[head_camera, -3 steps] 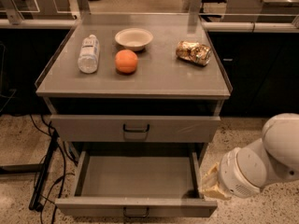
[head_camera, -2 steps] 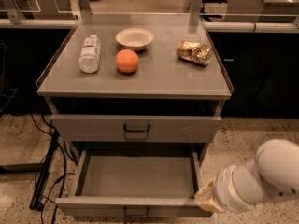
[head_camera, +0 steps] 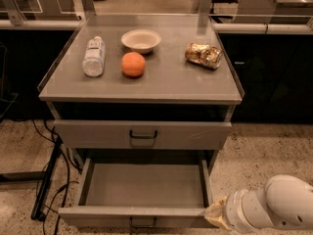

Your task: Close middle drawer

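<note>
low at five o'clock the gripper (head_camera: 215, 213) sits at the front right corner of the middle drawer (head_camera: 142, 186), which is pulled open; the gripper is closed. toward twelve o'clock the cabinet top (head_camera: 168, 80) holds a bottle (head_camera: 94, 56), orange (head_camera: 133, 64), bowl (head_camera: 141, 40) and packet (head_camera: 203, 55).

End effector (head_camera: 218, 215) at front-R corner of open middle drawer (head_camera: 98, 216), below upper drawer (head_camera: 190, 135).

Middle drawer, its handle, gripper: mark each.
middle drawer (head_camera: 142, 185): camera view, bare inner floor.
handle (head_camera: 143, 223): camera view, dark loop on the drawer front.
gripper (head_camera: 215, 214): camera view, tip beside the drawer's right front corner.
</note>
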### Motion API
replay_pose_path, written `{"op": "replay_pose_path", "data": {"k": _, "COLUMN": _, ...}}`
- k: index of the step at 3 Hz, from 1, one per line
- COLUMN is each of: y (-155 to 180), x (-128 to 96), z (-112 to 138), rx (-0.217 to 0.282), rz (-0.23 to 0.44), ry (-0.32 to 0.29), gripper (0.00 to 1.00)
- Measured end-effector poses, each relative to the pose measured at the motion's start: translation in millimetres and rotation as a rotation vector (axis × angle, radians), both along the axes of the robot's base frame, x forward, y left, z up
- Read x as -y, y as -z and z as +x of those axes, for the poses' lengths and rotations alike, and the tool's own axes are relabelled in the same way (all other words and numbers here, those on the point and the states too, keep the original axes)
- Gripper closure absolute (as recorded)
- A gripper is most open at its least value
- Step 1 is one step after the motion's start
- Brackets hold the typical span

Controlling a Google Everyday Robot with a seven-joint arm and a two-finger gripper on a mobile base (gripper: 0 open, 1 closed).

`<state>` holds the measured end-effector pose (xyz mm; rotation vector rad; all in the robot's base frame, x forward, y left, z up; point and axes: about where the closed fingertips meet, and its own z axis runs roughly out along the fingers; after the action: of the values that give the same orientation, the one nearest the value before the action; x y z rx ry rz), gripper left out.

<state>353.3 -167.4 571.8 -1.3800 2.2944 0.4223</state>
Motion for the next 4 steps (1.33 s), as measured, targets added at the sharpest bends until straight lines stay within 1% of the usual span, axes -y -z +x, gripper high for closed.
{"op": "replay_pose_path", "data": {"k": 1, "y": 7, "x": -5, "z": 1, "rx": -0.016, "rz": 0.014, "ry": -0.001, "gripper": 1.00}}
{"op": "replay_pose_path", "data": {"k": 2, "y": 28, "x": -12, "z": 4, "rx": -0.045, "rz": 0.016, "ry": 0.014, "gripper": 1.00}}
{"op": "replay_pose_path", "data": {"k": 3, "y": 49, "x": -14, "z": 8, "rx": -0.069, "rz": 0.009, "ry": 0.044, "gripper": 1.00}}
{"op": "replay_pose_path", "data": {"k": 4, "y": 71, "x": -18, "z": 9, "rx": -0.082, "rz": 0.001, "ry": 0.068, "gripper": 1.00}}
